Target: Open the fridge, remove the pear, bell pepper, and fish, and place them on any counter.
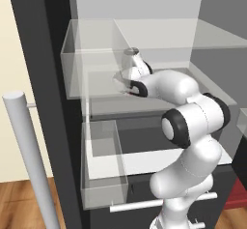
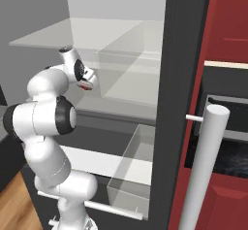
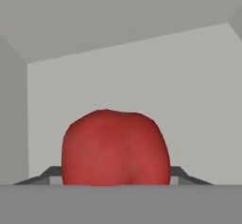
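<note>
Bell pepper [image 3: 116,147], bright red and lobed, sits close against the hand camera, between the 2 dark fingertips [image 3: 45,176] of the gripper [image 2: 86,84]. The jaws stand part-closed at its sides; judged a grip on it. It lies inside the open fridge [image 1: 48,78], on a middle shelf. Likely light, firm-skinned, smooth, somewhat slippery: hold across the widest belly, moderate squeeze. Beyond it, pale fridge back wall [image 3: 142,76].
</note>
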{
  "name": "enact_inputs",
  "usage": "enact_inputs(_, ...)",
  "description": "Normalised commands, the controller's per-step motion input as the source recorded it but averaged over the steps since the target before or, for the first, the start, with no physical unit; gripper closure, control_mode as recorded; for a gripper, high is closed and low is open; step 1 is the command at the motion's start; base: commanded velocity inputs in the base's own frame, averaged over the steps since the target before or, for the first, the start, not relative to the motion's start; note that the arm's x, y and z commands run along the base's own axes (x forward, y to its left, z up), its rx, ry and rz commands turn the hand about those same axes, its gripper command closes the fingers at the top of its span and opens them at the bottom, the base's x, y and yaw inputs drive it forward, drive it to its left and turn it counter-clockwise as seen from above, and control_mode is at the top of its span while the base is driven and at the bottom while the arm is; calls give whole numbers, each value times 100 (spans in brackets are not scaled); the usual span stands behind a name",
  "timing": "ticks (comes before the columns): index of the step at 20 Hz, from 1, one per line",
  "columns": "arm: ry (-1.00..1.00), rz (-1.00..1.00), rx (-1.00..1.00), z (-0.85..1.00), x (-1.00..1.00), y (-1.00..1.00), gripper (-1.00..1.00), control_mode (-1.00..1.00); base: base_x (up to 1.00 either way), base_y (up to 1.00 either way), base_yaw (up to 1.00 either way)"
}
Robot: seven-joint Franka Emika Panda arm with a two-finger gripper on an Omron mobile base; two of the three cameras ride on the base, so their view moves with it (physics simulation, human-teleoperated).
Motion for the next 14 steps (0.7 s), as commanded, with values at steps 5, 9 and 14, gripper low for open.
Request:
enact_inputs(5, -16, 0, -1, 8, -100, -9, 100, -100, 0, 0, 0)
enact_inputs(9, -9, 0, 3, 43, -100, -14, 100, -100, 0, 0, 0)
enact_inputs(14, -6, 0, 2, 54, -100, -24, 100, -100, 0, 0, 0)
